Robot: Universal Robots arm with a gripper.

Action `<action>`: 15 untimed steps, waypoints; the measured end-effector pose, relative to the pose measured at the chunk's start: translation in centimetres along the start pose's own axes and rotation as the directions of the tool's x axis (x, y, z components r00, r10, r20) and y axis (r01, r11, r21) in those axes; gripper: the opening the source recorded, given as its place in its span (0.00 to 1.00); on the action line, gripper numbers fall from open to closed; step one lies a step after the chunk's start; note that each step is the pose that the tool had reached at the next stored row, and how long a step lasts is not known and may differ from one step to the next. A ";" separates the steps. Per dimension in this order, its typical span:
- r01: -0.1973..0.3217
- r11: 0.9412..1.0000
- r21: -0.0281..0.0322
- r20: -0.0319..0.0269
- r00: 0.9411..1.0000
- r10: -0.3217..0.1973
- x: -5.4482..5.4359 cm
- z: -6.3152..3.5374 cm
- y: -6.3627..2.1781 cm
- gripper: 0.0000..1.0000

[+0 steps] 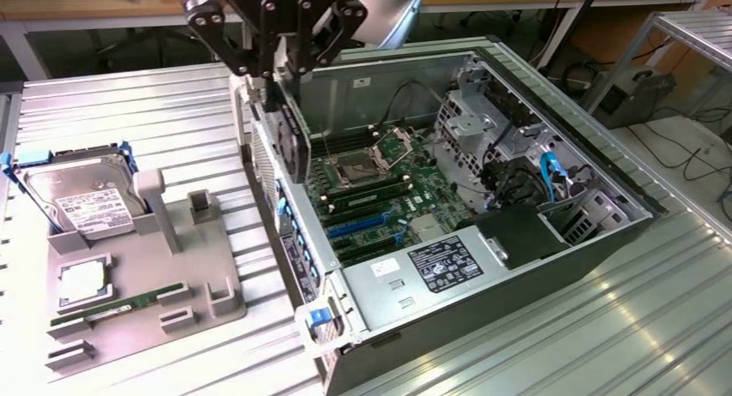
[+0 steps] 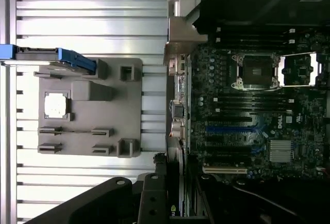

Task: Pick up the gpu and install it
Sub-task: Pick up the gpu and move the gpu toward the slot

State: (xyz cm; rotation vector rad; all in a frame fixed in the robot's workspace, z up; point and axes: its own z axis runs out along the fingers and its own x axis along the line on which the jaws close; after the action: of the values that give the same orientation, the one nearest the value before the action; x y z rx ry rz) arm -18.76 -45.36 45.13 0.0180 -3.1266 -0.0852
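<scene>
Your slatted metal worktop carries the open computer case, which lies on its side toward the edge on the exterior view's right. Its motherboard faces up. The grey parts holder sits by the edge on the exterior view's left, with the hard drive and a memory stick in it.

The gpu is off the holder. It hangs on edge in the air, just above the case wall nearest the holder, and its silver bracket shows in the wrist view. The gripper is clamped narrowly on the card's upper edge.

This looks like the carry-over into the case. Keep the card plumb, since a tilt would likely bind. Clear that wall fully before you lower. Square the card's length to the blue slots, and go slowly, because the grip is thin and the card could pivot.
</scene>
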 end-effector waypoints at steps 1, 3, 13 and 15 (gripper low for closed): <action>0.000 1.000 -0.001 0.000 1.000 0.000 -0.4 -0.01 -0.01 0.26; 0.000 1.000 -0.003 0.000 1.000 0.000 -1.4 -0.02 -0.02 0.26; 0.000 1.000 -0.004 -0.001 1.000 0.000 -6.7 0.45 -0.10 0.26; 0.000 1.000 -0.004 -0.002 1.000 0.000 -8.1 0.65 -0.11 0.26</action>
State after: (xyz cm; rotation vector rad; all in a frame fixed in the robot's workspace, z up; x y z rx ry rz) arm -10.63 -45.34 44.37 0.0179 -3.1246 -0.0916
